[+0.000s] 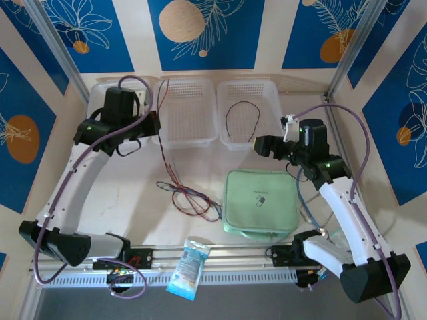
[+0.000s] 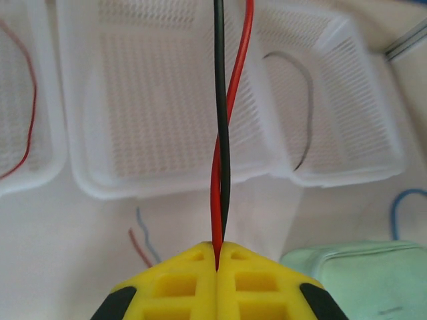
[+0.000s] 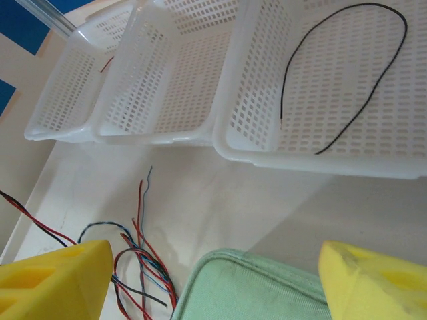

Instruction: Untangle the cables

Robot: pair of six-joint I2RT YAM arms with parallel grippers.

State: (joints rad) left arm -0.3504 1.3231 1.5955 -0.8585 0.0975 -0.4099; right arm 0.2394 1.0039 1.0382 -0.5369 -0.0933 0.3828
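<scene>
Blue panels (image 1: 233,40) printed with white leaves stand behind a pale table (image 1: 120,200). The left gripper (image 1: 155,124) has its yellow fingers (image 2: 180,283) pressed together on a red-and-black pair of cables (image 2: 220,147). In the left wrist view the two strands twist round each other and run straight out ahead of the fingertips, across the middle basket (image 2: 167,180) beyond them. Off to the left of those fingers, a red cable (image 2: 30,107) curves inside the left basket (image 2: 33,177). From above, the pinched pair trails from this gripper toward the arm bases and joins the tangle of cables (image 1: 190,197), which lies loose on the table between the two grippers and nearer the bases than either. The right gripper (image 1: 257,145) holds its yellow fingers (image 3: 60,280) spread wide, nothing between them. Ahead of its fingertips sits the right basket (image 3: 333,163), with a black cable (image 3: 347,80) looped inside. A green pouch (image 3: 253,287) lies just beneath this gripper, and the tangle is off to its left.
</scene>
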